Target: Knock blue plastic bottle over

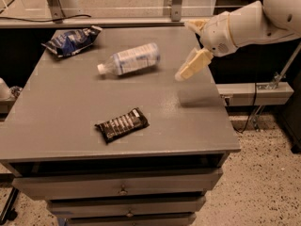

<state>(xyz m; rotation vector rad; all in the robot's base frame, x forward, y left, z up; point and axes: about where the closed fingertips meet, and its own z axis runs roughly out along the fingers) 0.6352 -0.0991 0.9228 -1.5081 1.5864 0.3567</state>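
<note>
Your blue plastic bottle (pixel 129 59) lies on its side on the bench (pixel 188 121), cap pointing left, so the knock-over looks done. The tool (pixel 187 50) hangs to its right, not touching it and holding nothing. It seems spread open, though the angle is poor.

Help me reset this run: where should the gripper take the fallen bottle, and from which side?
Probably from above, across the labelled middle of the blue plastic bottle: it lies on its side, cap pointing away from the gripper, which hovers open off its base end.
</note>
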